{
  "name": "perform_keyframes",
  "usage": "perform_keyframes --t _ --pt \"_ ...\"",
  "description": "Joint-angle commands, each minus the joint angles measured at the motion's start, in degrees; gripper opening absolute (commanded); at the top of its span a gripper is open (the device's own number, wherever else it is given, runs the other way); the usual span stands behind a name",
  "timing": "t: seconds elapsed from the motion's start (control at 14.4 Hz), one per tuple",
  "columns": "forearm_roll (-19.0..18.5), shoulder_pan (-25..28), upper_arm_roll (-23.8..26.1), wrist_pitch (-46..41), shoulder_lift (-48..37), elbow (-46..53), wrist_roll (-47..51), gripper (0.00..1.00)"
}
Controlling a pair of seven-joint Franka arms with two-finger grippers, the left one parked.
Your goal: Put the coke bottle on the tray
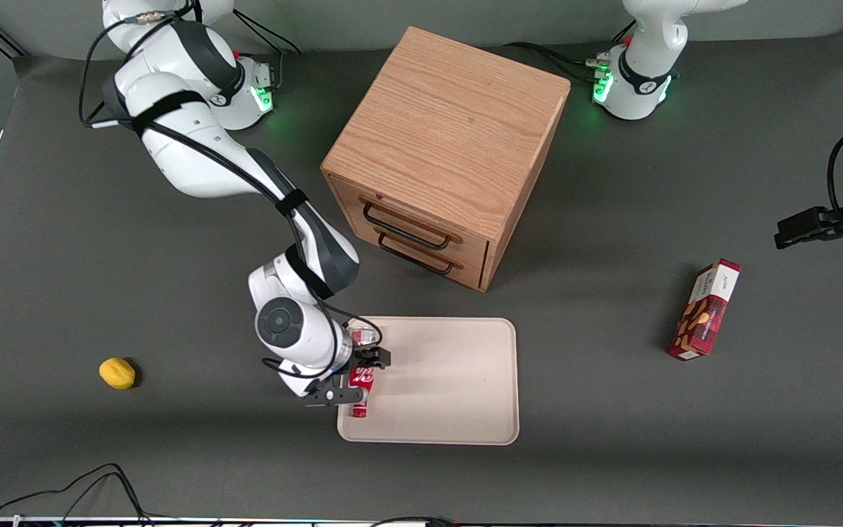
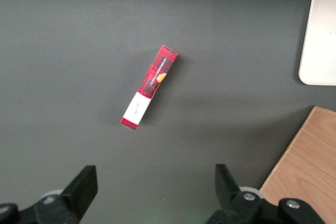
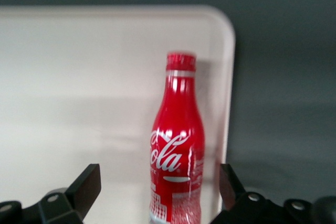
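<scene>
Bottle (image 3: 176,150) lies on tray (image 1: 458,380) by its rim; gripper (image 1: 358,377) released, fingers spread around it. Placing done; next, lift clear.

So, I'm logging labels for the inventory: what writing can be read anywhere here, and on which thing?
"ola": white script, partly visible, on the coke bottle, lying on the tray between the open tool fingers.
Small white print lower on the bottle: unreadable.
Print on the red snack box, toward the parked arm's end of the table: too small to read.
Wooden drawer cabinet and lemon: no writing.
</scene>
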Motion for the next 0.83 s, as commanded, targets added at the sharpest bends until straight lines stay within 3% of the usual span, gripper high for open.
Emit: perform_keyframes --t 0.0,0.14,0.49,0.63,0.77 --pt "-1.16 -2.89 -0.21 -5.84 -11.83 -2.70 -1.79 1.00" --pt "-0.90 -3.68 -3.45 -11.97 -19.74 -2.79 -2.50 1.00" --pt "2.95 -4.56 -10.48 -38.07 -38.65 -2.97 -4.26 1.00" --pt "6.03 -4.48 -14.52 -42.14 -43.83 -6.37 -4.44 1.00" --pt "6.83 -4.65 -16.12 -41.02 -50.60 -15.66 -4.53 1.00"
